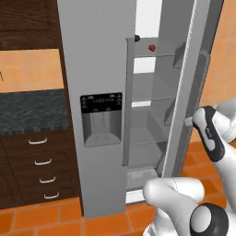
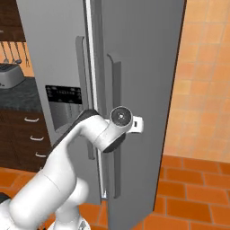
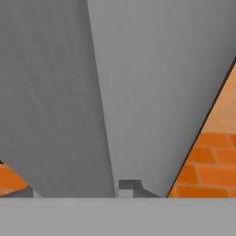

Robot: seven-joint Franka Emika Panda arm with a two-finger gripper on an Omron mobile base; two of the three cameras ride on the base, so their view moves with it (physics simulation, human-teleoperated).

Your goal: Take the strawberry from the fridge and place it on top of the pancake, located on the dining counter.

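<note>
Fingers [image 3: 126, 186] pressed together against the grey right door of the fridge [image 1: 97, 69], door stood ajar, strawberry [image 1: 151, 47] lay well beyond and above them, near the front edge of the upper shelf [image 1: 154, 54], beside a small dark round item [image 1: 137, 38].

Dark wood drawers [image 1: 42, 168] with white handles under black-speckled countertop [image 1: 32, 110]. Orange tiled wall [image 1: 31, 69] above, dark upper cabinet [image 1: 28, 24] higher. Grey toaster [image 2: 10, 75] on countertop, utensils [image 2: 12, 53] hanging behind. Orange tile floor [image 2: 197, 193].
</note>
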